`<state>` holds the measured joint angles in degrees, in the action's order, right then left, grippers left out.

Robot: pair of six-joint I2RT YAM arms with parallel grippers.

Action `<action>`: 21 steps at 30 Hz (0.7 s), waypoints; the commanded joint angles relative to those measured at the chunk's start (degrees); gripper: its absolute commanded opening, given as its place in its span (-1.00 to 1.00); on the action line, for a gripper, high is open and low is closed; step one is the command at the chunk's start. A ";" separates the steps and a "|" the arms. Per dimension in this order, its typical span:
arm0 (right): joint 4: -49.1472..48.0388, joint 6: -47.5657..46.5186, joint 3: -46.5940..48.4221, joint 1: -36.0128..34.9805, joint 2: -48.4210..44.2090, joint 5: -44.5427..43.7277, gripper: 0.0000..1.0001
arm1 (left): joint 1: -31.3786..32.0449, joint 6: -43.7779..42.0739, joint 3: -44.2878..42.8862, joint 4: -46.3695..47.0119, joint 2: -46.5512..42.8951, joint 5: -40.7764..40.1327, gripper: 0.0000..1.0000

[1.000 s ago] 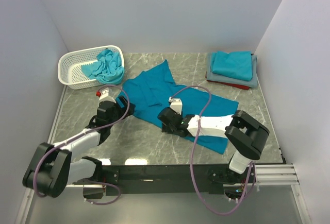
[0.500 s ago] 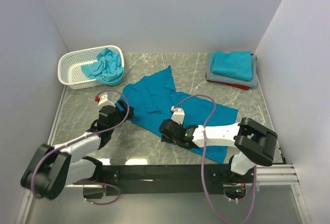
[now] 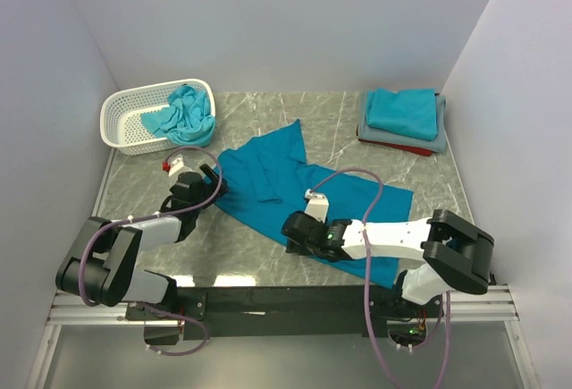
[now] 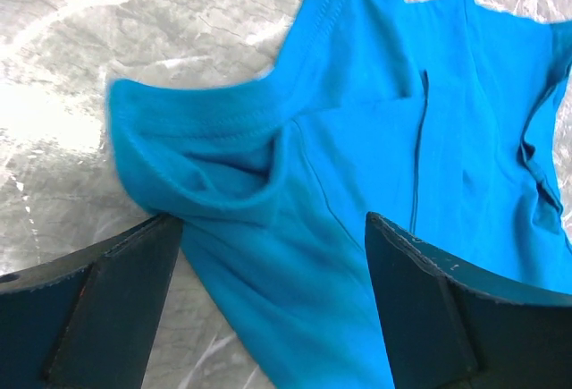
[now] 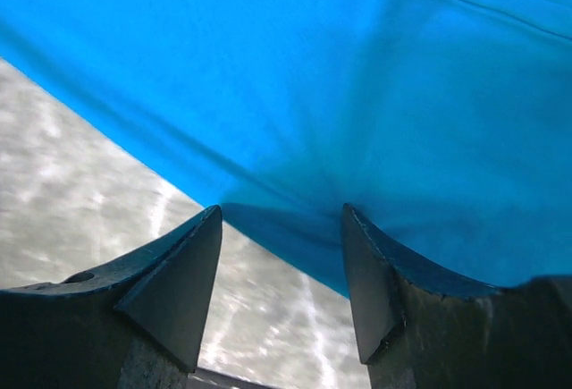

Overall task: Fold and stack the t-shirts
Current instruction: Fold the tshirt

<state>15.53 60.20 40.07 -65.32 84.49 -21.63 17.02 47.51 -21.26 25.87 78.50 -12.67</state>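
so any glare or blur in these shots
Top external: sharp, but two pale glare patches sit on the table at its near edge. Left wrist: glare washes out the marble at left, and the sleeve edge of the spread t-shirt looks soft. Right wrist: marble smeared, a dark shadow under the shirt hem between the fingers of the right gripper.

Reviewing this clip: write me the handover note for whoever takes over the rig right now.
Left gripper: open, straddling a sleeve of the spread teal t-shirt, nothing gripped.
Right gripper: open at that shirt's near edge, nothing gripped.
Done: folded stack at the far right corner, turquoise over grey over red.
Left: fold the spread shirt and add it to the stack, then deal with the crumpled turquoise clothing in the white basket.
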 commanded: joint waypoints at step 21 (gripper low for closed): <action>11.21 -22.58 29.71 3.62 14.81 -6.33 0.06 | -0.05 1.01 3.50 -3.02 -16.88 6.25 0.77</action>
<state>31.07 42.68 67.40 -63.35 96.73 -27.35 16.56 47.77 -18.48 20.62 61.76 -7.35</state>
